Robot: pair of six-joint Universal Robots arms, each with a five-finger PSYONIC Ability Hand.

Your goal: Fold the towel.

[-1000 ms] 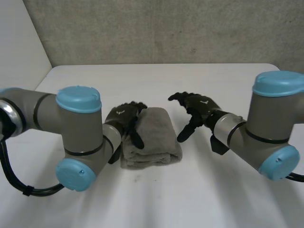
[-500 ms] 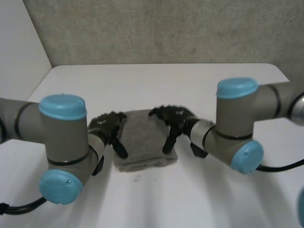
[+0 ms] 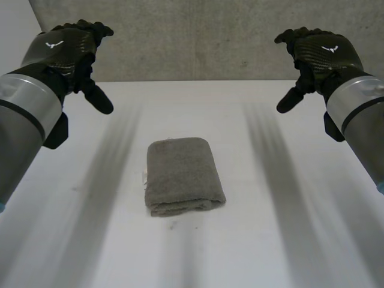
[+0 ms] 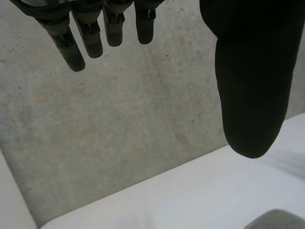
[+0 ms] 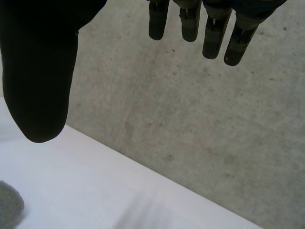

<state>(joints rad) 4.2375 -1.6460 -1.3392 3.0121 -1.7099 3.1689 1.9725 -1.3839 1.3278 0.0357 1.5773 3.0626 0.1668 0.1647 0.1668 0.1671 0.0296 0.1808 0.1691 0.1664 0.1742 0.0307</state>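
Observation:
The grey towel [image 3: 183, 175] lies folded into a thick rectangle in the middle of the white table [image 3: 282, 240]. My left hand [image 3: 67, 53] is raised high over the table's far left, well away from the towel, open with nothing in it. My right hand [image 3: 318, 57] is raised the same way at the far right, also open and holding nothing. In the left wrist view my left hand's fingers [image 4: 76, 36] hang straight, and a corner of the towel [image 4: 281, 220] shows below the thumb. The right wrist view shows straight fingers [image 5: 209, 28] and the towel's edge [image 5: 9, 205].
A grey concrete wall [image 3: 192, 42] runs behind the table's far edge. A pale wall panel [image 3: 18, 84] stands at the far left corner.
Both hands have left the towel's sides and risen high and apart, left to the left, right to the right. The folded towel stays in place on the table.

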